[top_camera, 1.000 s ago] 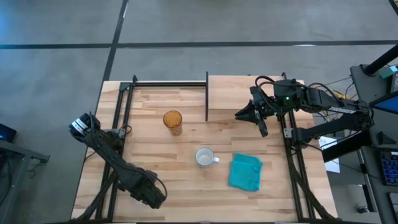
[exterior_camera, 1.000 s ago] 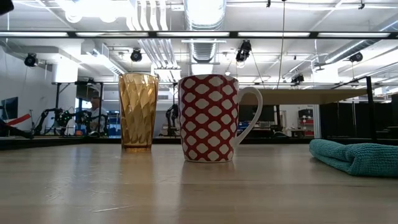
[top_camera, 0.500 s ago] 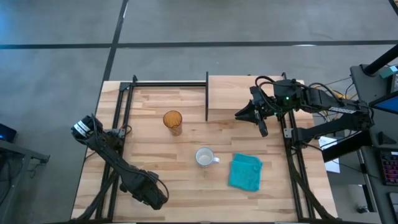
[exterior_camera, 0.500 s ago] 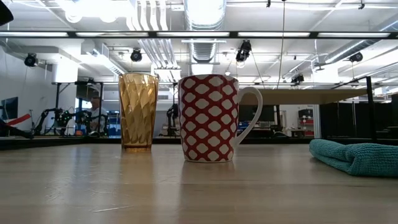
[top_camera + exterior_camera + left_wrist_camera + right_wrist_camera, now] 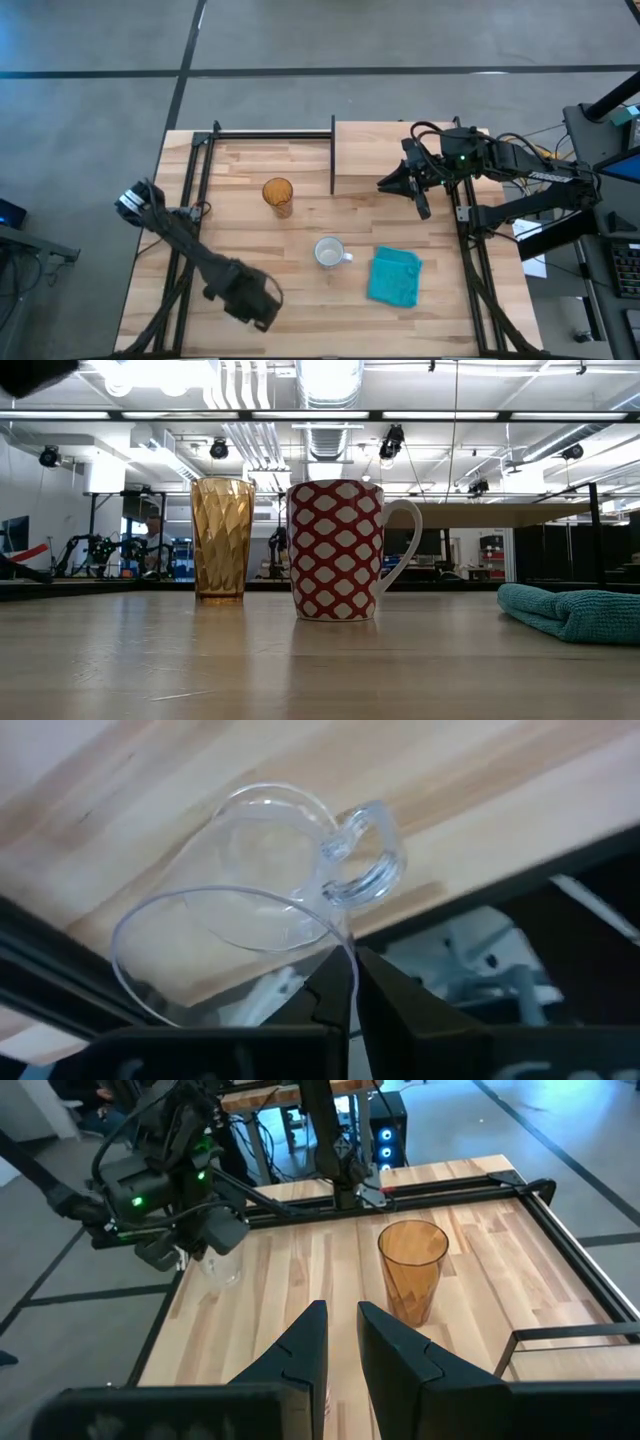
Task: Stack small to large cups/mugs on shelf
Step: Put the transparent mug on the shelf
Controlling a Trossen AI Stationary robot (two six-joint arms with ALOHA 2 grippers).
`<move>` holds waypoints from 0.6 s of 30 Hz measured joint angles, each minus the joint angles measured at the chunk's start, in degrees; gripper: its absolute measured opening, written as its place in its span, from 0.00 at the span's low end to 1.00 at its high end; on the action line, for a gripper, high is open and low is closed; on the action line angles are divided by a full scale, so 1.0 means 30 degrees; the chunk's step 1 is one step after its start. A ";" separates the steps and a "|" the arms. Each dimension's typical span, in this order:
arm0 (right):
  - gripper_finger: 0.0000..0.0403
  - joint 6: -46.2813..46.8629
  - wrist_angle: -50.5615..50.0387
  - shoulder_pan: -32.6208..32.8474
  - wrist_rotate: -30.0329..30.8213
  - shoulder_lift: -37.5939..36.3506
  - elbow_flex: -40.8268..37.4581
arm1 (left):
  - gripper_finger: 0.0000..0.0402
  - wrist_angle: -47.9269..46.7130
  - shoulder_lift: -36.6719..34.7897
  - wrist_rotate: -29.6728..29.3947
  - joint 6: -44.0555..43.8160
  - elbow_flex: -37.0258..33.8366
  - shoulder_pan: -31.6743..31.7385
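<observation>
The left gripper [image 5: 340, 982] pinches the clear glass cup's [image 5: 262, 870] rim; right gripper [image 5: 342, 1342] narrowly parted, holding nothing; no writing legible.

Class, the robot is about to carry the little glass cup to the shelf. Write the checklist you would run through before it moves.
1. Glass cup gripped: ok, the left gripper has its jaws closed on the rim.
2. Shelf free: not ok, the right gripper hangs over part of it.
3. Tumbler and mug upright: ok.
4. Path clear: not ok, both stand between cup and shelf.
5. Cup lifted off the table: cannot tell.
6. Cloth apart from the mug: ok.
</observation>
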 joint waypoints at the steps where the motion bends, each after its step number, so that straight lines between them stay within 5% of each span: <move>1: 0.13 0.0000 0.0052 0.0001 0.0000 0.0000 0.0000 | 0.00 -0.0324 -0.0145 -0.0032 0.0470 0.0378 0.0419; 8: 0.13 -0.0043 0.0075 -0.0004 0.0568 0.0000 0.0000 | 0.00 -0.5104 -0.0366 -0.2280 0.6735 0.4168 0.3799; 14: 0.13 -0.0007 0.0014 -0.0005 0.3393 -0.0066 0.0000 | 0.00 -0.7021 -0.0366 -0.6469 1.3724 0.7110 0.7540; 18: 0.13 -0.0007 -0.0077 -0.0005 0.5589 -0.0245 0.0000 | 0.00 -0.7047 -0.0359 -0.7039 1.7813 0.8570 1.0311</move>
